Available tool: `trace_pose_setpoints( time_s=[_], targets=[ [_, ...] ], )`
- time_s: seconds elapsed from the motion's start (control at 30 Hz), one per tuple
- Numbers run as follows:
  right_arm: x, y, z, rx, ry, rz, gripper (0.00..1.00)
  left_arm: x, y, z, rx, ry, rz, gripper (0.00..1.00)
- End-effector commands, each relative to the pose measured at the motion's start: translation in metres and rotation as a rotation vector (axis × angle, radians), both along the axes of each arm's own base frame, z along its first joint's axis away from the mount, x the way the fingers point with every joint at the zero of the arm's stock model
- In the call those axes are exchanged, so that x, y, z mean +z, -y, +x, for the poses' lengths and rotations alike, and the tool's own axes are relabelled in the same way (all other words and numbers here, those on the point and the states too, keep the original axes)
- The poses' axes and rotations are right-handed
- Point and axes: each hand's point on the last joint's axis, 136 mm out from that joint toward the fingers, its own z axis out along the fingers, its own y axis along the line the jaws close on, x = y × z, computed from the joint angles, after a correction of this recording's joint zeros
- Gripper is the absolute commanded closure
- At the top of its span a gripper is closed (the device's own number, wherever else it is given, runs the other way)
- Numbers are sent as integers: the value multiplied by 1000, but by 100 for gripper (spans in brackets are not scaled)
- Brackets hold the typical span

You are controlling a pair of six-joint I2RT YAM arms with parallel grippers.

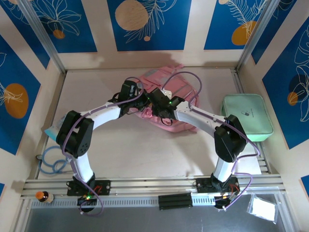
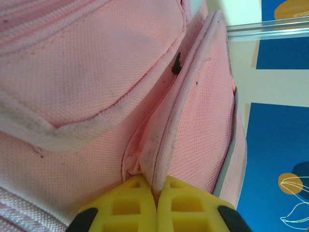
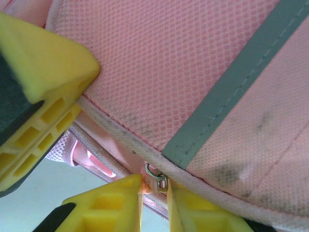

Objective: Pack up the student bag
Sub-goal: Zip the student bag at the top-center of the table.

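Observation:
The pink student bag lies at the back middle of the table, and both arms reach in to its near edge. My left gripper is shut on a raised fold of the bag's pink fabric; from above it sits at the bag's left side. My right gripper is part open around a small metal zip pull with a pink tab, just under a pocket with grey trim. From above, the right gripper is close beside the left. The left gripper's yellow fingers show at the left of the right wrist view.
A flat mint-green case lies at the right side of the table. A coiled blue cable sits at the near left, beside the left arm's base. A small white packet lies past the front rail on the right.

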Motion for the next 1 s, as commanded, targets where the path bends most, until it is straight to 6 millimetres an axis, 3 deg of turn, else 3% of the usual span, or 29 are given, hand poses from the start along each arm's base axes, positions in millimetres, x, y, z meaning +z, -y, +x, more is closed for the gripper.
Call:
trace_pose_setpoints(
  time_s=[0.0, 0.33, 0.47, 0.63, 0.83, 0.97],
  targets=[
    [10, 10, 13, -63, 51, -28, 81, 25, 17, 1, -49, 72, -60, 100],
    [9, -3, 30, -11, 71, -36, 82, 22, 21, 1, -62, 61, -81, 100],
    [7, 2, 28, -12, 67, -49, 89, 21, 16, 2, -58, 65, -63, 100],
    [5, 20, 13, 11, 71, -83, 94, 19, 0, 14, -27, 70, -48, 100],
    [-1, 59, -15, 49, 84, -132, 94, 11, -23, 27, -3, 72, 3, 100],
    [4, 65, -22, 141, 132, -132, 92, 7, -37, 33, 5, 74, 46, 100]
  ],
)
